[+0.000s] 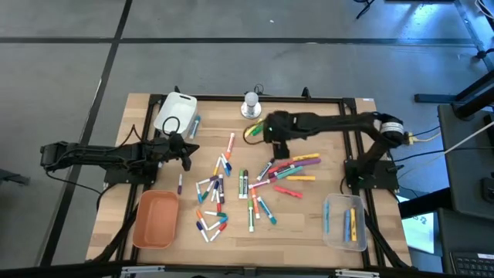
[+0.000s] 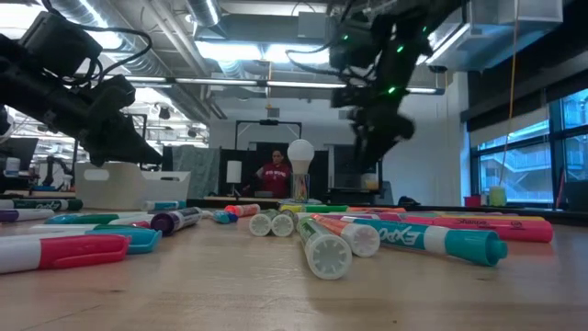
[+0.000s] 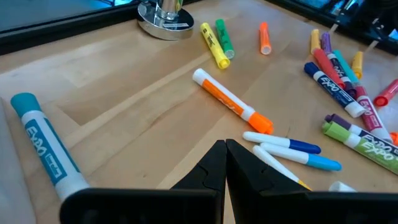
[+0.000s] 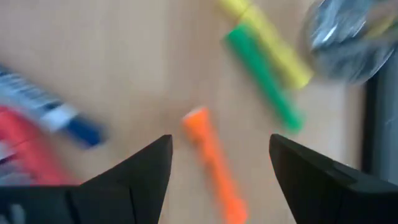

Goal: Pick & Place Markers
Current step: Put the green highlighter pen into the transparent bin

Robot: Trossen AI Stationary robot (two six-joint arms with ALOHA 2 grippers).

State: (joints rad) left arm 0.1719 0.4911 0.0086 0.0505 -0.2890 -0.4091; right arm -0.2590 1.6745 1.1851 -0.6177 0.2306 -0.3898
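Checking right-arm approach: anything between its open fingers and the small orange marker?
Nothing. In the right wrist view the right hand stands open over bare wooden table, the small orange marker lying between its fingers.

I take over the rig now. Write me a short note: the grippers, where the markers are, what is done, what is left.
Left gripper: shut, empty, above the table beside the white tray.
Right gripper: open, hanging over a small orange marker near the yellow and green pair.
Done: a few markers lie in the clear tray; one teal marker lies beside the white tray.
Left: most markers lie scattered mid-table; the orange tray looks empty.
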